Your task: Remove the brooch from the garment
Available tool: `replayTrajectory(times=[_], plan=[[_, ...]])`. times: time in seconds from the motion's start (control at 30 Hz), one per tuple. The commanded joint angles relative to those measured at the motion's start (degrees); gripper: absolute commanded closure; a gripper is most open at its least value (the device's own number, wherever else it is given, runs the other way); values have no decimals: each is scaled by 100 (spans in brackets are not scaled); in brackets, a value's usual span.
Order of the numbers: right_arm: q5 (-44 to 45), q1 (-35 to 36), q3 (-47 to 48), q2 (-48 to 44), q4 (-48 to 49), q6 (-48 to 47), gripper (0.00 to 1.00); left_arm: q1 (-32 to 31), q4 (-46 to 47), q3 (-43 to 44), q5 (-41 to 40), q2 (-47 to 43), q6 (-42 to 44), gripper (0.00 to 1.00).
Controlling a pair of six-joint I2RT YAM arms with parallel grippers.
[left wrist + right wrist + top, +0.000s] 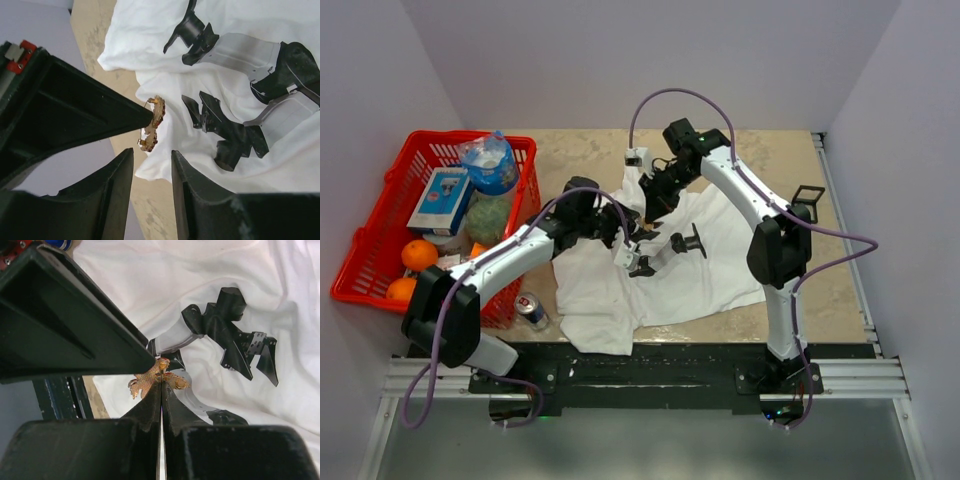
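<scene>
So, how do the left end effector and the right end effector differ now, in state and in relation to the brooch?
The left end effector is open, its fingers standing apart; the right end effector is shut, fingers pressed together. The brooch sits right at the right end effector's tips, apparently pinched, while it lies just beyond the left end effector's gap, ungripped. Both point at the brooch above the white garment.

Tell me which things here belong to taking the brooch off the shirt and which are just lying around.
Job in hand: small tan-gold metal brooch; white cloth T-shirt with black print; right pincer, shut on the brooch; left pincer, open.
Lying about: red plastic basket; round orange fruits; small metal drink can; small black rectangular frame.
</scene>
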Motion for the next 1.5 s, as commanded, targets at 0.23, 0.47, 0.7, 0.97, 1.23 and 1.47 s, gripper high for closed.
replayTrajectory(times=[0.23,0.47,0.7,0.97,1.23,1.47], plan=[[-256,3,-29,-273,-83,123,100,-88,228,352,489,302,846,71],[-265,3,24,-220,-100,123,100,-96,157,440,419,417,907,85],[173,-84,164,-308,40,229,74,-96,148,475,427,504,601,100],[781,-806,-597,-1527,1674,607,58,-53,-772,2037,155,1347,-2482,100],[553,-850,-2250,-2566,2316,492,68,246,-2259,3605,1912,2377,-5040,100],[140,-858,-2771,-2769,2115,256,74,510,-2611,4026,3046,3106,-5755,100]])
